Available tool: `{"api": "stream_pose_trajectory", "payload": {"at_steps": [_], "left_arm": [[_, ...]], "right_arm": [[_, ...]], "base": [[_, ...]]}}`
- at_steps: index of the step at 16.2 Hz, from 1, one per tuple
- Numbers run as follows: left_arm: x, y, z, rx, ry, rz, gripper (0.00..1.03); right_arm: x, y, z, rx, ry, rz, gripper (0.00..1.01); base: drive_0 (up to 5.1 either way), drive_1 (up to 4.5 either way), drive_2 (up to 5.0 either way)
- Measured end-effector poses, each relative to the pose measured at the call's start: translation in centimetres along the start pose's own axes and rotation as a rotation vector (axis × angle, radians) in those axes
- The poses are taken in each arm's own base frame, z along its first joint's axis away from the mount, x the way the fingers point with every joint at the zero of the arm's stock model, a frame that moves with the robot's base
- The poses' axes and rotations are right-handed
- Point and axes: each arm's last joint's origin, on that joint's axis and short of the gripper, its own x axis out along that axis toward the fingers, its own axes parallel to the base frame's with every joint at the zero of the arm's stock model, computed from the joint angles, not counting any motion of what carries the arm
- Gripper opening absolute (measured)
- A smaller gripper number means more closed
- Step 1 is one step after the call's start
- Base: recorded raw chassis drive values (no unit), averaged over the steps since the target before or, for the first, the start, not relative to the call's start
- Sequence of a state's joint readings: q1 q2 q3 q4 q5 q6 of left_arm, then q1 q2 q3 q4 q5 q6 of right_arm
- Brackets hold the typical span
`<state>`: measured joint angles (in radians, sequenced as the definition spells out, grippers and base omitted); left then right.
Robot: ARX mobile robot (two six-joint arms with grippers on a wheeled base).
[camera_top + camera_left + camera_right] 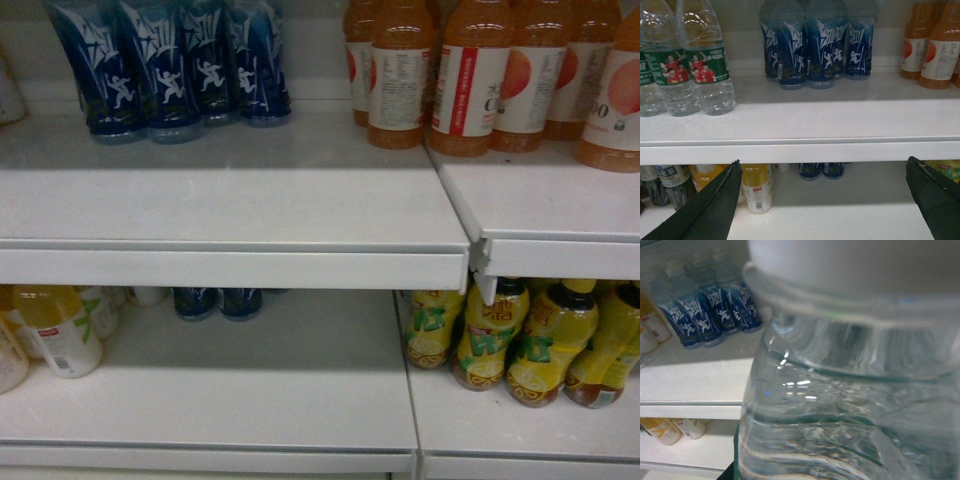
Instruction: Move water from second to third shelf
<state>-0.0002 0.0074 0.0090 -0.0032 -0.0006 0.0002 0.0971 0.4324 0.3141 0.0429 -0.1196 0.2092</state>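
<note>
A clear ribbed bottle of water (850,405) with a white cap fills the right wrist view, close against the camera and hanging in front of the shelves. My right gripper is shut on it; only a dark sliver of a finger (733,471) shows at the bottom edge. Three more water bottles (705,65) with green labels and red-shirted figures stand at the left of the upper shelf in the left wrist view. My left gripper (823,161) is open and empty, level with that shelf's front edge. Neither gripper shows in the head view.
Blue sports-drink bottles (170,70) and orange juice bottles (470,80) stand on the upper shelf (230,215). Below are pale yellow bottles (55,330) at left, two blue bottles (218,302) at the back, and lemon tea bottles (530,340) at right.
</note>
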Motion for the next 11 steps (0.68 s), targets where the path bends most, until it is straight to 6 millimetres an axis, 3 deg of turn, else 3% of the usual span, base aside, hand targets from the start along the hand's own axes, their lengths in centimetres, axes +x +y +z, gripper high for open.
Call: {"api": "stream_pose_trajectory", "payload": {"at_steps": [11], "left_arm": [[0.00, 0.00, 0.00, 0.000, 0.000, 0.000, 0.98]], "right_arm": [[0.05, -0.01, -0.02, 0.001, 0.002, 0.000, 0.43]], "base": [[-4.5, 2.13, 2.1]]}}
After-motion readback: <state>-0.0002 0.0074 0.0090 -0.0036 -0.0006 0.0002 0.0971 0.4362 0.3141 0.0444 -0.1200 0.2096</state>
